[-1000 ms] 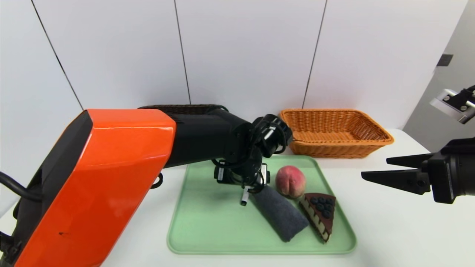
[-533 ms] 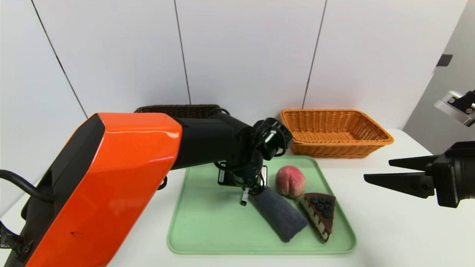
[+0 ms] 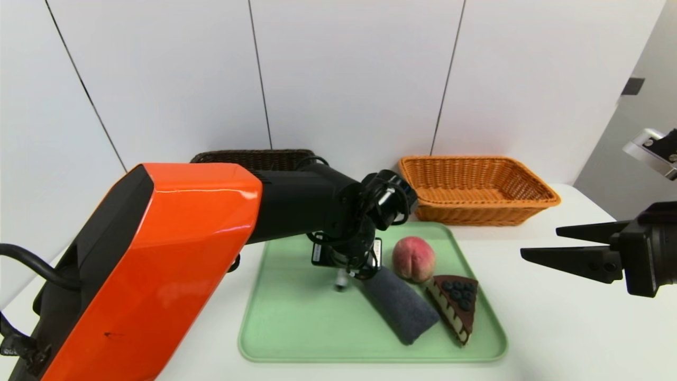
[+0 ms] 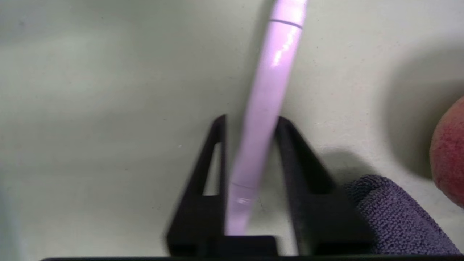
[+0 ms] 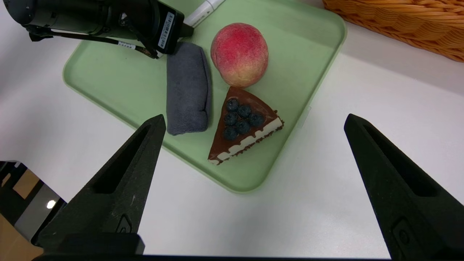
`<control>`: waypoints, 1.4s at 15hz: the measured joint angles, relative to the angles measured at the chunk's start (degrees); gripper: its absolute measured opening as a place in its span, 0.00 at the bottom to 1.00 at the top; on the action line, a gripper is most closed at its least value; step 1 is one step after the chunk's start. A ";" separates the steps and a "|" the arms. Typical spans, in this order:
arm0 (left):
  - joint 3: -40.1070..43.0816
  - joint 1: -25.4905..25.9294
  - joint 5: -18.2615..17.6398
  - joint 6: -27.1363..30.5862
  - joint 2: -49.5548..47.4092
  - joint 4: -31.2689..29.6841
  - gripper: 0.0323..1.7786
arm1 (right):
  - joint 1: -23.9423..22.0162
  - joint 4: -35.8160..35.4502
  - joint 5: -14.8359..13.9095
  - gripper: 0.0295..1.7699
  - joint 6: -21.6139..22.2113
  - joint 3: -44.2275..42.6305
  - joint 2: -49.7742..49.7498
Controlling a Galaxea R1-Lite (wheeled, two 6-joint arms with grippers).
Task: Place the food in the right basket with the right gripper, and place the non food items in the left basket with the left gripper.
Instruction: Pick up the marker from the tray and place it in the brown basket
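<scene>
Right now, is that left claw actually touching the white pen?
Touching. In the left wrist view the left gripper has its right-hand finger against the side of the pen, with a gap still showing at the other finger.

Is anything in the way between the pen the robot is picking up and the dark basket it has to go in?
Nothing visible blocks it. The left gripper is closing around the pen over the green tray. The dark basket sits behind the tray, though the left arm hides most of it.
</scene>
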 joint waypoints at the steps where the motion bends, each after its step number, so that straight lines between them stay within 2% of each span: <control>1: 0.04 0.00 0.00 0.00 -0.06 0.13 0.11 | 0.00 0.00 0.01 0.96 0.00 -0.01 -0.09; 6: 0.22 0.09 -0.06 0.17 -1.68 1.61 0.11 | 0.02 -0.02 0.00 0.96 0.05 -0.04 -0.27; 9: 0.20 -0.04 0.24 0.55 -5.95 3.61 0.11 | -0.02 0.04 -0.07 0.96 0.09 -0.09 -0.29; 17: 0.28 -3.50 -0.09 8.03 -23.98 10.37 0.11 | 0.00 -0.02 0.11 0.96 0.05 -0.06 -0.29; 19: 0.33 -3.32 0.11 9.79 -26.79 10.48 0.11 | 0.00 -0.02 0.09 0.96 0.02 -0.11 -0.30; 21: 0.35 -1.02 0.28 12.11 -28.64 10.34 0.11 | 0.00 -0.02 0.11 0.96 0.02 -0.11 -0.30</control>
